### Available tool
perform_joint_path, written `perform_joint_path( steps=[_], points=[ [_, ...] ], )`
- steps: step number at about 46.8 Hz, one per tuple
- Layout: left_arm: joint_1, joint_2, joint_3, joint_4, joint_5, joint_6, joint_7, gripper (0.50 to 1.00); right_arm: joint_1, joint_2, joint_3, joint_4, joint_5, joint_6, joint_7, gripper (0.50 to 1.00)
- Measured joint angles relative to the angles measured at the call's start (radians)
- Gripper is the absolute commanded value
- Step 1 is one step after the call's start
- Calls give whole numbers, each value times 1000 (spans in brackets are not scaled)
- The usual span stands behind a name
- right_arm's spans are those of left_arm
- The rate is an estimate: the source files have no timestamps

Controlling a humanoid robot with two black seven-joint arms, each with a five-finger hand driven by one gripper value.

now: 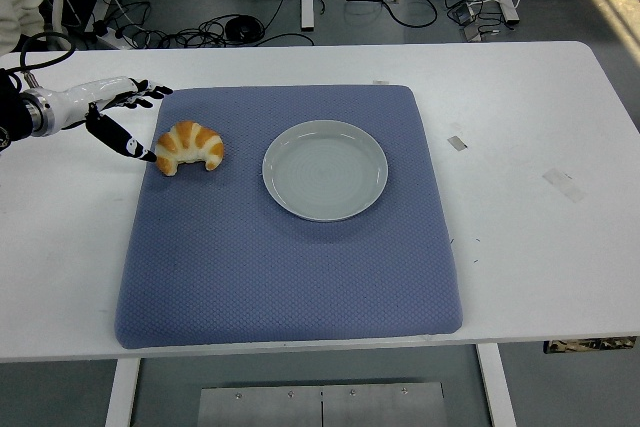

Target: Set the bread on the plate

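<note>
A golden croissant (pixel 189 147) lies on the blue mat (pixel 290 267), near its upper left corner. To its right on the same mat sits an empty pale grey plate (pixel 325 169). My left hand (pixel 125 119) hovers just left of the croissant, over the mat's left edge, fingers spread and holding nothing. Its thumb tip (pixel 148 156) is close to the bread's left end, whether touching I cannot tell. The right arm is out of view.
Bits of tape (pixel 562 183) are stuck on the white table (pixel 540 247) at the right, another (pixel 456 142) beside the mat. Cables and table legs show on the floor beyond the far edge.
</note>
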Motion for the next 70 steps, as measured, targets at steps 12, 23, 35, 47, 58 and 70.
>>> perform_joint_path(
  steps=[12,23,35,47,58,70],
  points=[
    [2,-67,0,23,14,4,-1,940,0,0,0,0,0,0,0,1000],
    [-3,-106,-1,23,13,4,-1,846,0,0,0,0,0,0,0,1000],
    [-4,-121,6,36,14,4,3,848,0,0,0,0,0,0,0,1000],
    [-7,-121,7,59,14,4,3,858,0,0,0,0,0,0,0,1000],
    [-7,-122,36,62,16,4,2,854,0,0,0,0,0,0,0,1000],
    [-16,-134,45,84,16,4,2,754,0,0,0,0,0,0,0,1000]
  ],
)
